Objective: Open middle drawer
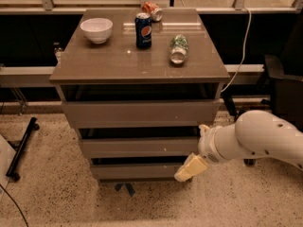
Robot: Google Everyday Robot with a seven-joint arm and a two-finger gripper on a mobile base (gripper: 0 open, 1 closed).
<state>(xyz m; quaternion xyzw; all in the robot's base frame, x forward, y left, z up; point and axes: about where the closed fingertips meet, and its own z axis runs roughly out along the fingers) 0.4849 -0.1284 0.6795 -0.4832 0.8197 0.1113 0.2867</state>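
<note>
The cabinet has three grey-taupe drawer fronts under a brown top [104, 63]. The middle drawer [137, 147] is the flat handleless front between the tall top front [137, 112] and the narrow lowest front [135, 170]. A dark gap shows above it. My white arm [255, 136] reaches in from the right. My gripper [189, 168], with cream-coloured fingers, hangs at the cabinet's lower right corner, in front of the right end of the lowest drawer and just below the middle drawer's right end.
On the cabinet top stand a white bowl [96, 30], an upright blue Pepsi can [143, 30], an orange can on its side [152, 11] and a green can on its side [178, 48]. A white cable [244, 56] hangs at right. A black stand leg [21, 148] lies on the speckled floor at left.
</note>
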